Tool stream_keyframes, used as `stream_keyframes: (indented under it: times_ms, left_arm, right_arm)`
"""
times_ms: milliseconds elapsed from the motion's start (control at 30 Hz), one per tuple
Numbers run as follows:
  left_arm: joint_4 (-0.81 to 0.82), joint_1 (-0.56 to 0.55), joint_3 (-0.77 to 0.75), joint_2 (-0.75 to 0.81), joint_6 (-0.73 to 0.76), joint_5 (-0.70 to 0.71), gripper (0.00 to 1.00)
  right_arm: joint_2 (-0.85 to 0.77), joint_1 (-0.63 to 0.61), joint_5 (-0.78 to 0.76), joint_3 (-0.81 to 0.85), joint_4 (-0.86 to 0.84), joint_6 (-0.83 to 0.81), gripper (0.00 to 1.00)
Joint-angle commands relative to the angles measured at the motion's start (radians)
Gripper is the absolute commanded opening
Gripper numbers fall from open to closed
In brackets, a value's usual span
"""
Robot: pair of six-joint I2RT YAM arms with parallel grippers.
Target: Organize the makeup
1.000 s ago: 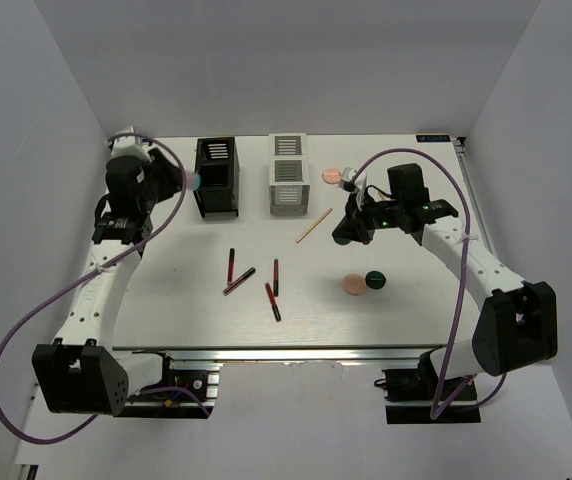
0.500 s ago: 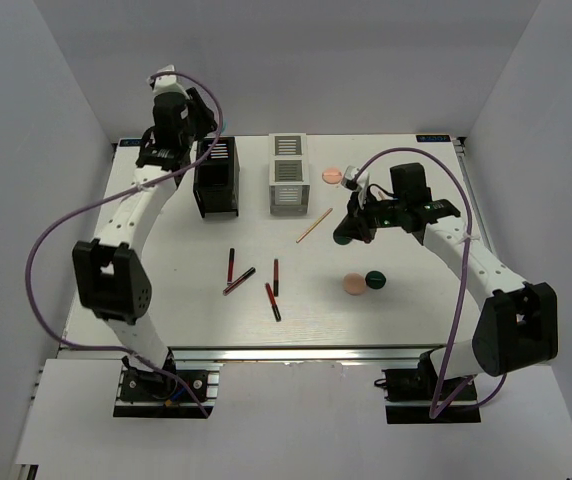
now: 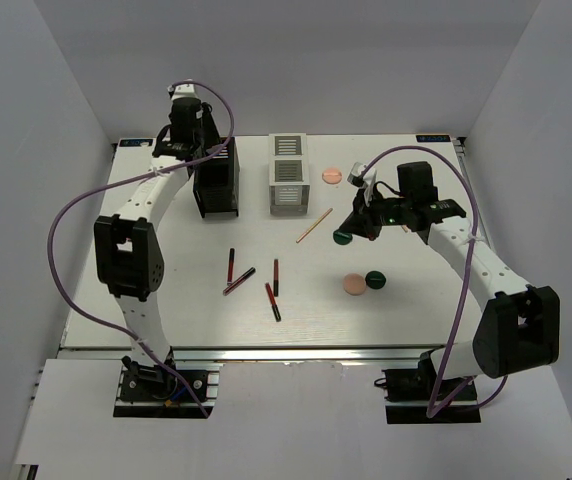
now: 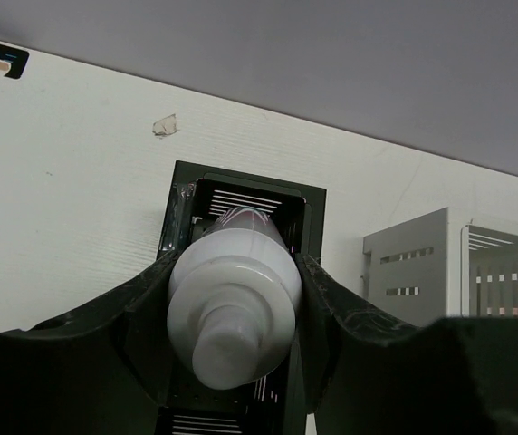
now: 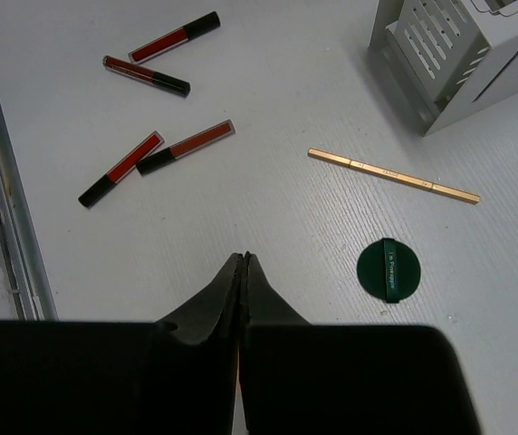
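Your left gripper (image 4: 235,313) now hangs above the black slatted box (image 4: 241,181), moved there from the table's left side, and pinches the white bottle (image 4: 232,272). Red tubes (image 3: 254,280) lie mid-table. Your right gripper (image 5: 244,265), fingers pressed together and empty, is near a dark-green disc (image 5: 389,269).

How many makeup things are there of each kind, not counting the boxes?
red and black tubes: 4
wooden sticks: 2
peach discs: 2
dark green discs: 2
white bottle: 1
Total: 11
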State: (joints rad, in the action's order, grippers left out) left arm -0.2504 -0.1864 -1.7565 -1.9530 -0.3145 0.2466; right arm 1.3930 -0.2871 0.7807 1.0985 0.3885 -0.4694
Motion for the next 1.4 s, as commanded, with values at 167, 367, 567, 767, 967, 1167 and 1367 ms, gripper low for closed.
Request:
stream_keyframes:
  times_ms: [167, 367, 567, 767, 967, 1167, 1367]
  left_arm:
    - [-0.024, -0.001, -0.104, -0.027, 0.031, 0.016, 0.43]
    - [-0.029, -0.001, -0.098, -0.015, 0.023, 0.019, 0.58]
    - [-0.035, -0.001, -0.089, 0.034, 0.012, -0.006, 0.8]
    - [-0.046, -0.001, -0.037, 0.141, -0.015, -0.013, 0.79]
    - [-0.067, -0.001, 0.202, 0.477, -0.136, -0.091, 0.0]
    - [-0.242, -0.12, 0.566, 0.739, -0.228, -0.213, 0.47]
    - [-0.311, -0.272, 0.761, 0.708, -0.264, -0.142, 0.69]
  right_arm:
    - [0.0, 0.006, 0.014, 0.024, -0.019, 0.017, 0.04]
    - [0.009, 0.006, 0.017, 0.024, -0.013, 0.018, 0.18]
    - [0.008, 0.006, 0.014, 0.021, -0.008, 0.018, 0.31]
    - [0.005, 0.005, 0.017, 0.014, -0.005, 0.021, 0.37]
    - [-0.008, 0.006, 0.015, -0.005, -0.014, 0.021, 0.12]
    - [0.0, 0.006, 0.035, -0.034, -0.031, 0.046, 0.07]
    - [0.035, 0.0, 0.019, -0.011, -0.013, 0.055, 0.39]
